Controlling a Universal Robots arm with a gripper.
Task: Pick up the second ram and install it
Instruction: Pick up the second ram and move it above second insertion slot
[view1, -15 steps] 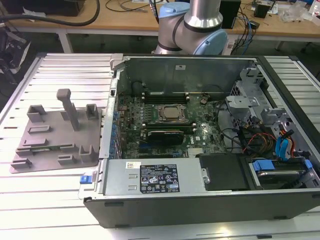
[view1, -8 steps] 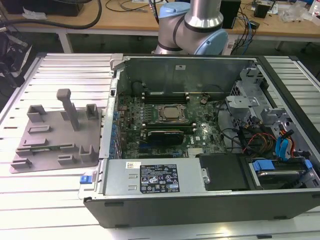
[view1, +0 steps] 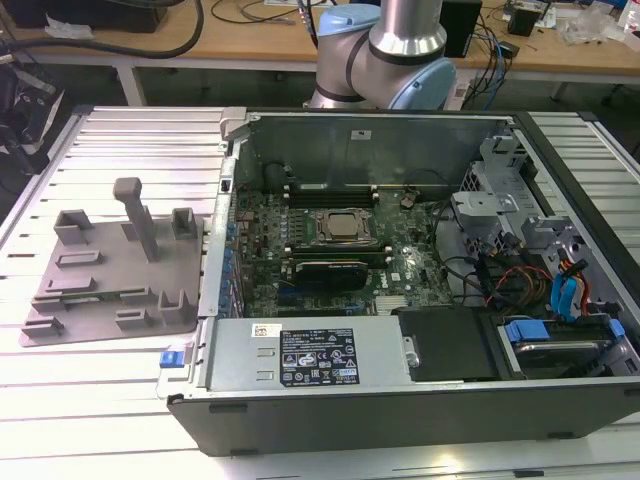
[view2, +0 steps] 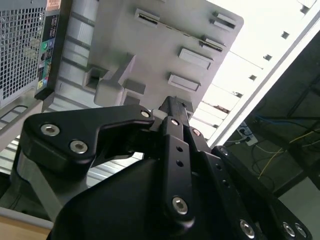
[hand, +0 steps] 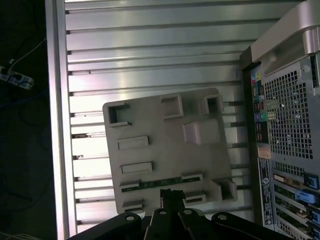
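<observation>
The second ram (hand: 156, 183) is a thin green stick standing on its long edge in a slot of the grey holder tray (hand: 165, 150), near the tray edge closest to my gripper. My gripper (hand: 172, 196) hangs well above the tray, over that edge. Its black fingers are shut with nothing between them. The second wrist view shows the gripper (view2: 174, 106) and its linkage from behind, with the tray (view2: 150, 45) far beneath it. In the exterior view the tray (view1: 110, 275) lies to the left of the open computer case (view1: 400, 400), whose CPU socket (view1: 343, 226) sits mid-board.
A tall grey post (view1: 140, 215) stands up from the tray. The case's rear panel (hand: 287, 125) rises right beside the tray. Cables and drive bays (view1: 560, 290) crowd the case at the exterior view's right. A ribbed metal table (hand: 150, 45) lies underneath.
</observation>
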